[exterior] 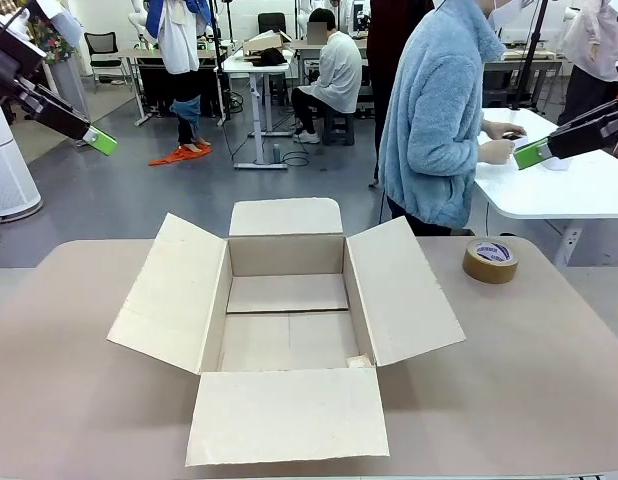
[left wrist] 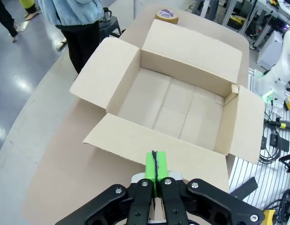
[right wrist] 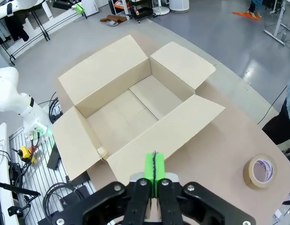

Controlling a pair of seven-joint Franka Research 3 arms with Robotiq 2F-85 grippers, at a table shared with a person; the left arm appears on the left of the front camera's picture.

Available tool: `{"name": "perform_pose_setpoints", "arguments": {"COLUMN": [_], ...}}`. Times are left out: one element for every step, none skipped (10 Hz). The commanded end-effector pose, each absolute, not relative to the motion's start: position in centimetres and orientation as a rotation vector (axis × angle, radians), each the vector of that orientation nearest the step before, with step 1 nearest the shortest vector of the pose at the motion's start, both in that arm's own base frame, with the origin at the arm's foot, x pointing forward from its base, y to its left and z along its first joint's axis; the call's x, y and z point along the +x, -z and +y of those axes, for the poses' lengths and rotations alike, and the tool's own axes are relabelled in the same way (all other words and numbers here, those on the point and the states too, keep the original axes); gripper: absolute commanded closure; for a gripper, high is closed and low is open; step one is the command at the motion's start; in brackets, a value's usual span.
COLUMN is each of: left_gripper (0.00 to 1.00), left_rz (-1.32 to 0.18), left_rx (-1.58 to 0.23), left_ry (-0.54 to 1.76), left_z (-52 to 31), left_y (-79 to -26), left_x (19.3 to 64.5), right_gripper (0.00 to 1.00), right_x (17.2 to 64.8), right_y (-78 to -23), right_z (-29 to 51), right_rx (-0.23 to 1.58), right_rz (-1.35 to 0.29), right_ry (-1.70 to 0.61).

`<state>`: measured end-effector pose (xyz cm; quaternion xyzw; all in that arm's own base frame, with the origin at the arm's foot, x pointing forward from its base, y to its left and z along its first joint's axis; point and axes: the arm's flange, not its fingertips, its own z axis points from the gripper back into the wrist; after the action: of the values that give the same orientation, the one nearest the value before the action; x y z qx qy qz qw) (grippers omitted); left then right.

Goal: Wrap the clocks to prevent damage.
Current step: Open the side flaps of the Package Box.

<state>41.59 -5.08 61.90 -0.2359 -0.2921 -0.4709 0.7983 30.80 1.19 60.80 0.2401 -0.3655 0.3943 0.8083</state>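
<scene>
The cardboard box (exterior: 287, 256) sat in the middle of the table (exterior: 549, 350), plain brown, all four flaps splayed out, with a tape roll (exterior: 490, 260) off to its right. Both arms hung raised out at the sides, the left gripper (exterior: 101, 141) and right gripper (exterior: 530, 154) each with its green pads squeezed together.

We see an open brown cardboard box (exterior: 287, 300) in the middle of a rounded beige table (exterior: 529, 380). A flat roll of brown packing tape (exterior: 490, 260) lies on the table right of the box, near the far edge. Behind it stands a person in a blue fleece jacket (exterior: 434, 110).
</scene>
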Motion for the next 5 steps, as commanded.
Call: {"name": "perform_pose_setpoints", "arguments": {"left_gripper": [1.00, 1.00, 1.00, 1.00, 1.00], "left_rz": [-0.628, -0.627, -0.593, -0.566, -0.502], "left_rx": [-0.516, -0.506, -0.340, -0.222, -0.141], "left_ry": [1.021, 1.011, 0.933, 0.851, 0.791], "left_z": [-5.2, -5.1, -7.3, -10.2, -13.2], "left_y": [-61.9, -61.9, -61.8, -61.7, -61.4], "left_x": [41.6, 41.6, 40.7, 39.6, 38.4], "right_gripper": [1.00, 0.99, 0.99, 0.99, 0.99], "right_x": [30.9, 30.8, 30.9, 31.3, 31.5], "right_y": [-60.8, -60.8, -61.5, -62.2, -62.7], "right_z": [1.2, 1.2, 3.4, 7.3, 11.4], "right_rx": [0.520, 0.513, 0.491, 0.463, 0.412], "right_rz": [-0.793, -0.782, -0.740, -0.669, -0.618], "right_ry": [-0.847, -0.843, -0.785, -0.719, -0.695]}}
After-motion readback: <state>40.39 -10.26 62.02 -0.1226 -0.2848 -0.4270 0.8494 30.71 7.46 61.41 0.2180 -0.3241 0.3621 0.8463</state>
